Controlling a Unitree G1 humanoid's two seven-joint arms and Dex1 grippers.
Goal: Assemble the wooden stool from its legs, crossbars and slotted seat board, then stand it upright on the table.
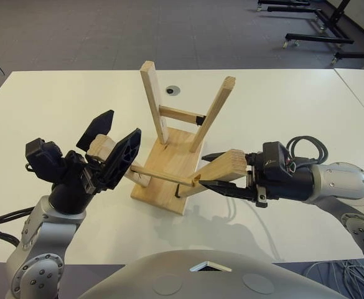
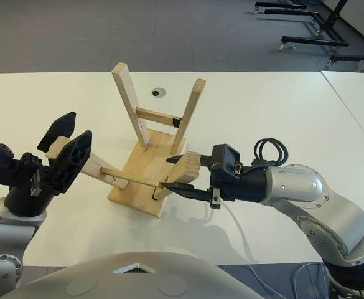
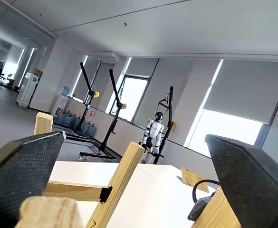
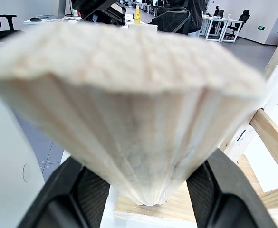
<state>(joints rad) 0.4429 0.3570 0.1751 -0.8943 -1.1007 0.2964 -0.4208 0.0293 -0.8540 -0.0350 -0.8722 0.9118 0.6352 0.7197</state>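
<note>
The slotted seat board [image 1: 169,167] lies flat on the white table [image 1: 57,99]. Two legs [image 1: 153,99] [image 1: 214,113] stand up from its far end, joined by a crossbar [image 1: 180,114]. A second leg pair tilts over the near end, linked by a thin crossbar [image 1: 160,176]. My right gripper [image 1: 202,169] is shut on the right leg [image 1: 228,164] of that pair, whose end sits between the pads [image 4: 89,190]. My left gripper [image 1: 124,122] is open, its fingers [image 3: 20,166] straddling the end of the left leg [image 1: 102,148] without closing.
A round cable port [image 1: 171,90] sits in the table behind the stool. A second table [image 1: 362,87] adjoins at the right. Black wheeled stands [image 1: 312,28] are on the floor beyond. A cable loop [image 1: 306,148] hangs off my right wrist.
</note>
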